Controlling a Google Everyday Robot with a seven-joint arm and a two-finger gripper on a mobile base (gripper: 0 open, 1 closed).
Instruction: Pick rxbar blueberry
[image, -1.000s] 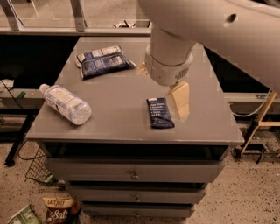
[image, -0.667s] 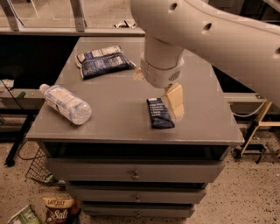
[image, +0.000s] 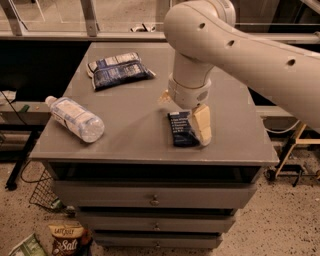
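Observation:
The rxbar blueberry (image: 180, 130) is a small flat dark navy wrapper with white text, lying flat near the front right of the grey cabinet top (image: 135, 125). My gripper (image: 183, 120) hangs from the big cream arm right over the bar. One cream finger (image: 202, 125) comes down along the bar's right edge, touching or almost touching it. The other finger (image: 164, 96) shows only as a small tip behind the wrist, up and left of the bar. The fingers stand apart and hold nothing.
A clear water bottle (image: 75, 119) lies on its side at the left of the top. A blue-and-white packet (image: 119, 70) lies at the back. Drawers (image: 155, 200) sit below the top. Snack bags (image: 65, 242) lie on the floor at the lower left.
The arm has swung left and lowered a little, bringing the visible finger down beside the bar. The bar, bottle and packet have not moved.

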